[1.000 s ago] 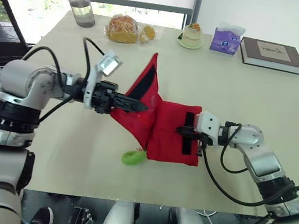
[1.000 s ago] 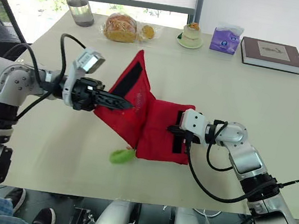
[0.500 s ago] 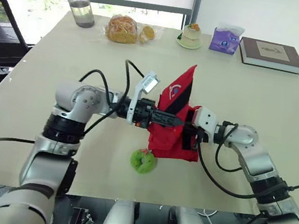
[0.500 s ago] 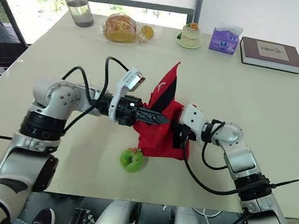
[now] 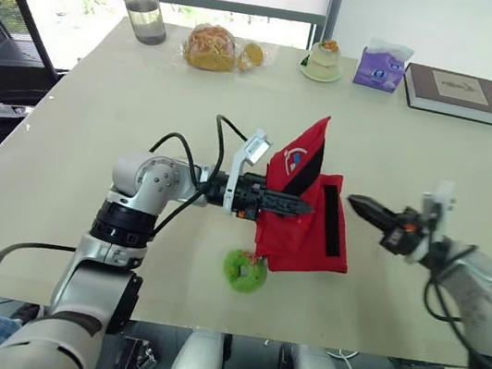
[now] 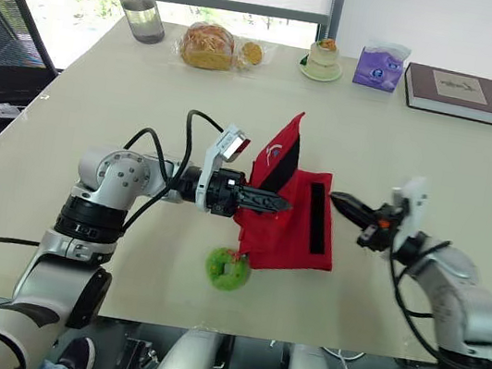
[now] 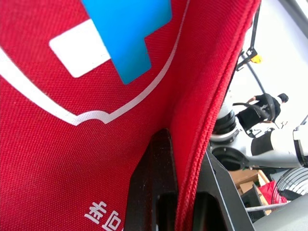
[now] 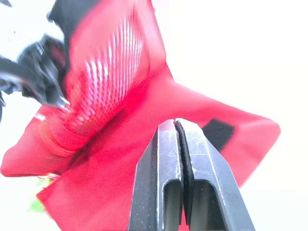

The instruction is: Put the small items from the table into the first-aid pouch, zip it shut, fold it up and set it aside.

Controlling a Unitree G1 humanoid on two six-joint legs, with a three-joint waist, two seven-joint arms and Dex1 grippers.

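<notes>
The left gripper's (image 5: 298,209) fingers (image 7: 159,183) are clamped on the edge of the red pouch (image 5: 307,241), with the fabric pinched between them. They hold one flap (image 5: 299,156) standing up on end, while the other half lies flat on the table (image 5: 149,85), black strap upward.

The right gripper's (image 5: 354,202) fingers (image 8: 166,178) are pressed together with nothing between them. They sit just to the right of the pouch, clear of it and pointing at it.

A small green ring (image 5: 244,270) is attached to the pouch at its near-left corner.

This looks like the folding step, with the flap half swung over. The next move would be to carry the flap to the right and lay it on the flat half. The right gripper could pin the flat half so it does not slide. The green ring looks to be a tag on the pouch, which calls for no reopening.
</notes>
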